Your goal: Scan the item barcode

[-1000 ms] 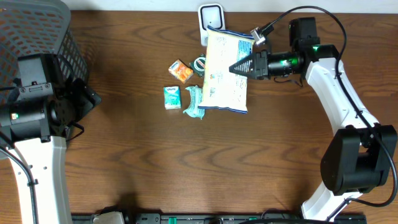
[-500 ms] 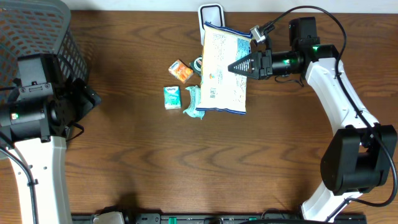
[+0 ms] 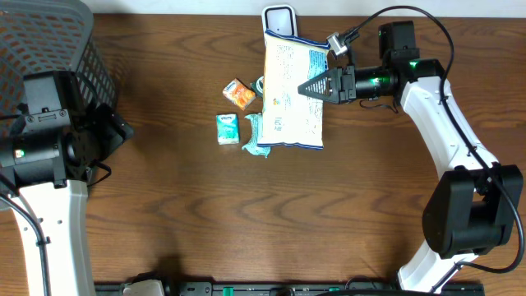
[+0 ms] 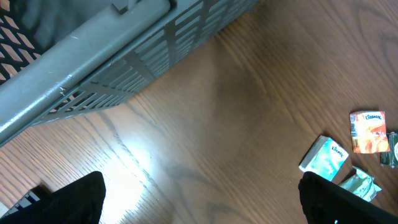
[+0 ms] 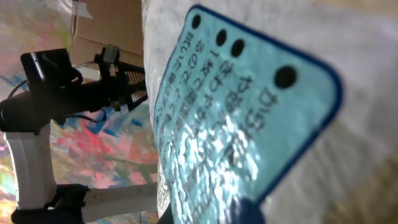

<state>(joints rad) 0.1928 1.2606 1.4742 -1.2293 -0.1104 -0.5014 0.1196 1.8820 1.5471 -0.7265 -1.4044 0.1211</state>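
Right end effector [image 3: 311,87] clenched on the right edge of the bag [image 3: 286,107]. Bag held tilted, its top corner just below the scanner [image 3: 279,18] at the far edge of the desk [image 3: 246,222]. Wrist view filled with the bag's blue printed panel. Orange packet [image 3: 239,94] and teal pack [image 3: 228,129] lie just left of the bag. Left end effector [image 4: 202,202] released, jaws wide, over bare desk beside the basket [image 3: 74,33].

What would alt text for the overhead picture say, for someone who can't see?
The right gripper grips a large white bag over a wooden table, near a white device. Small packets lie beside it; a grey basket sits far left.
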